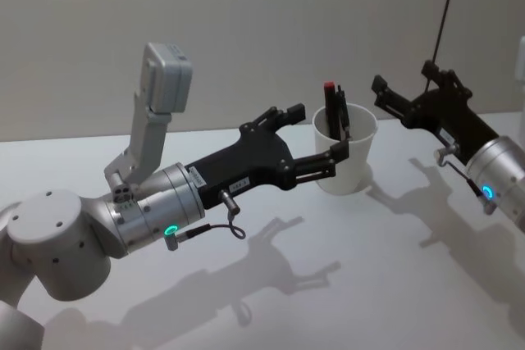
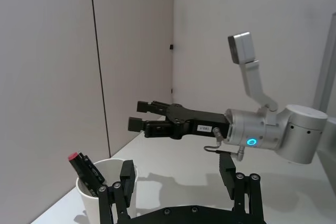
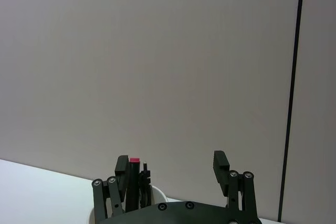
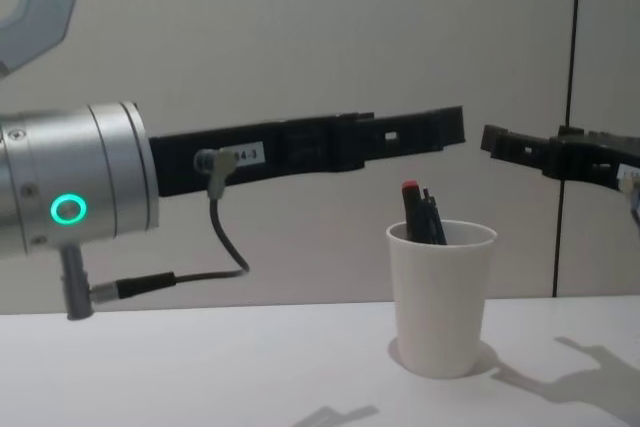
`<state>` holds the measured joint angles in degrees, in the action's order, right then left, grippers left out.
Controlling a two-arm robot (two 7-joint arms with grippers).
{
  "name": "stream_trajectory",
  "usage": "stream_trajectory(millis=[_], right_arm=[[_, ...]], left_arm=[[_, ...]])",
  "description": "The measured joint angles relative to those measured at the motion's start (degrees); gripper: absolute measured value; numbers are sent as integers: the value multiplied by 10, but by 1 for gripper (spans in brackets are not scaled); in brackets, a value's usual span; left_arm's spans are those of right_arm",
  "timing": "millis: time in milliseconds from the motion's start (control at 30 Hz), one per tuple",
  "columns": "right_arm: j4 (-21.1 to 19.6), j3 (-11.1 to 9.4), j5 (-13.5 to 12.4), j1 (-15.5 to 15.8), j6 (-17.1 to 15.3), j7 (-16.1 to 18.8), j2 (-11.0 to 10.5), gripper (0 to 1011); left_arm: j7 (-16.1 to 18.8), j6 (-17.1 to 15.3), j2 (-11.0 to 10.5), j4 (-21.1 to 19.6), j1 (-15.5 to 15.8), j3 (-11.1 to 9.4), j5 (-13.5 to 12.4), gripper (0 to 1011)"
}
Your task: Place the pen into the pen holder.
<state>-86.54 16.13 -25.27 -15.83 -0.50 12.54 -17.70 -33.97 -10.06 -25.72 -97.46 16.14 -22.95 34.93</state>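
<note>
— Where does the pen stand?

— The pen (image 1: pixel 335 112) is already in the pen holder (image 1: pixel 345 157), leaning on the cup's inner wall with its red end above the rim. So I judge the placing done; what's in hand is letting go and backing off.

— And your hands?

— My left gripper (image 1: pixel 316 138) hangs a little above the cup's rim, fingers spread, pinching nothing; the cup sits just past my fingertips, one finger near its wall. I can't quite tell whether that finger touches it. My right gripper (image 1: pixel 398 100) is on the cup's far side, also spread and empty, its tips pointing toward the cup.

— What next?

— I'd draw both back and away from the cup, watching that near finger so it doesn't drag or tip the light paper.

— And around you?

— A plain white table (image 1: pixel 344 284) under my hands, a pale wall (image 1: pixel 246 30) ahead, with a dark vertical seam (image 4: pixel 572 97) behind my right gripper.
</note>
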Motion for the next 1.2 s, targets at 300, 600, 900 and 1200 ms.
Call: stream_trajectory(millis=[300,600,900,1200], right_arm=[[-31,-7,19,35,-3,-19,-3,1001],[-70,-16,42,79,-7,-42,-8,1001],[-113,-25,68,128,-11,-67,-13,1001],[-144,-32,86,163,-15,-86,-16,1001]], left_arm=[[53,15,6,7,-4,-5,-37,1001],[116,32,13,15,-9,-11,-82,1001],[186,52,22,24,-14,-17,-131,1001],[254,71,29,33,-20,-23,-179,1001]])
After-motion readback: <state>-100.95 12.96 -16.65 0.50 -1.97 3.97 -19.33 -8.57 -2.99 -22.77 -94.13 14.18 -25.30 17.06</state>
